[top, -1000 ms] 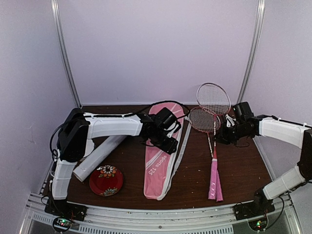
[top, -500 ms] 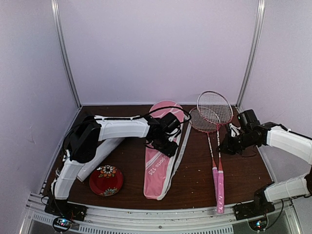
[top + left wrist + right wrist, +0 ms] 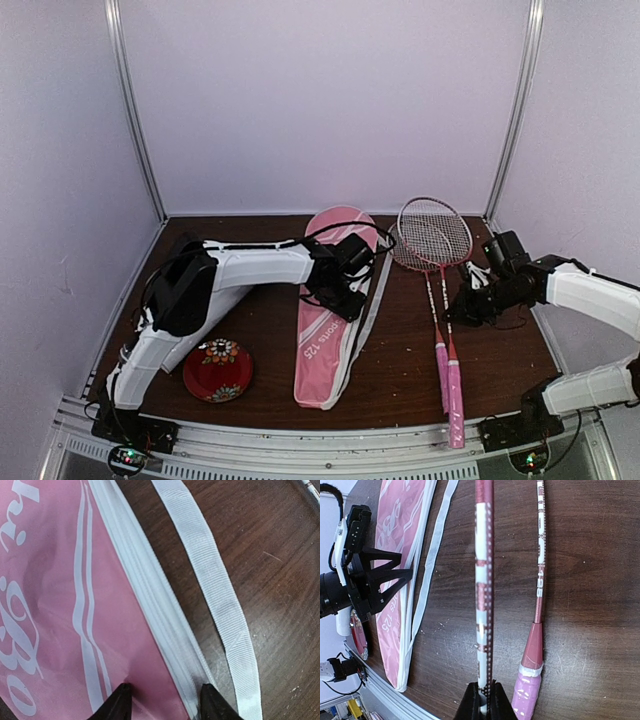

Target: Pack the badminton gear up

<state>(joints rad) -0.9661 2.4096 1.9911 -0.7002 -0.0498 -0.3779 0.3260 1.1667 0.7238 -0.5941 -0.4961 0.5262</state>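
The long pink bag [image 3: 328,330] with white lettering lies flat at mid-table. My left gripper [image 3: 345,292] is open and low over the bag's right edge. In the left wrist view [image 3: 165,702] its tips straddle the white zipper seam [image 3: 150,605]. Two racquets [image 3: 436,232] lie side by side to the right, pink handles [image 3: 452,385] toward the near edge. My right gripper [image 3: 460,305] is shut on one racquet's shaft [image 3: 484,605]. The other racquet [image 3: 539,565] lies beside it on the table. The white tube [image 3: 205,322] lies at the left, partly under my left arm. No shuttlecock shows.
A red floral plate [image 3: 217,369] sits at the front left. The bag's white strap [image 3: 220,595] trails on the brown table [image 3: 400,350] between the bag and the racquets. Metal posts and pale walls close the back and sides.
My right gripper has drawn back toward the near edge with the racquet shaft, and that racquet slid nearer, its handle now reaching the front rail. My left gripper shifted slightly along the bag's edge.
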